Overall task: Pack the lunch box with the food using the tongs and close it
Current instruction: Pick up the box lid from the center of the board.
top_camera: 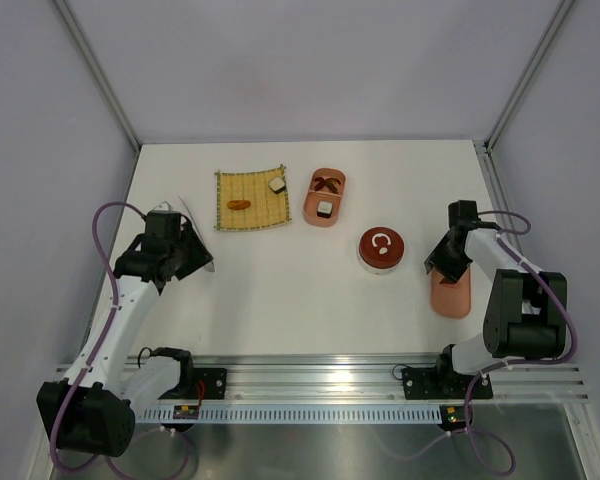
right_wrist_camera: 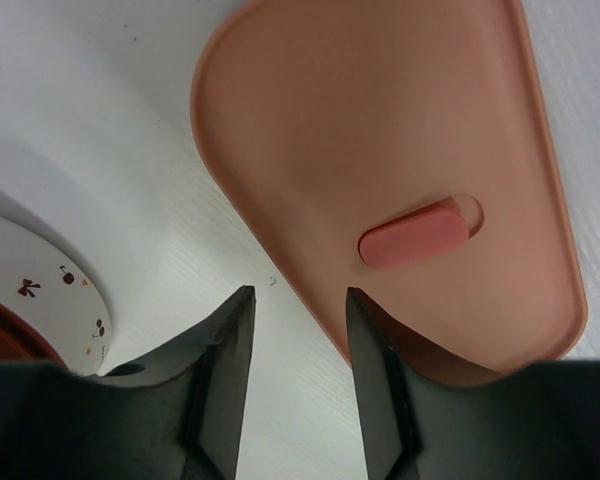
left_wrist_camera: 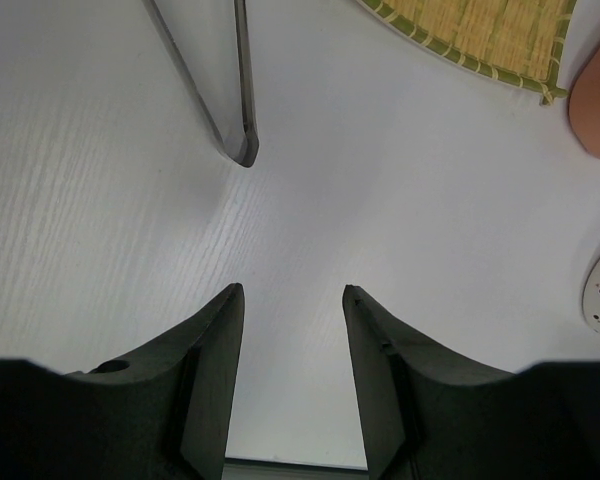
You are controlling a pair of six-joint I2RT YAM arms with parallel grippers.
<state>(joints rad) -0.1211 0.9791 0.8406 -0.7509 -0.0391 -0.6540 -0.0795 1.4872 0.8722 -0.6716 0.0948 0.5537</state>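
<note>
The slim pale tongs [left_wrist_camera: 242, 90] lie on the table just ahead of my left gripper [left_wrist_camera: 293, 290], which is open with only bare table between its fingers. From above, the tongs [top_camera: 186, 210] lie by the left gripper [top_camera: 195, 256], left of the yellow mat [top_camera: 250, 215]. On the mat sit two pieces of food, an orange lump [top_camera: 239, 204] and a sushi block [top_camera: 277, 184]. The pink lunch box [top_camera: 310, 205] holds a brown piece [top_camera: 327, 181] and a sushi block [top_camera: 324, 208]. My right gripper [right_wrist_camera: 297, 295] is open at the edge of the pink lid [right_wrist_camera: 400, 150], its right finger [right_wrist_camera: 375, 350] over the rim.
A round white printed container with a red lid [top_camera: 381, 247] stands between the lunch box and the pink lid [top_camera: 451, 292]; its edge [right_wrist_camera: 40, 290] shows left of my right gripper. The mat's corner [left_wrist_camera: 480, 35] and the lunch box's side [left_wrist_camera: 595, 110] lie ahead of my left gripper.
</note>
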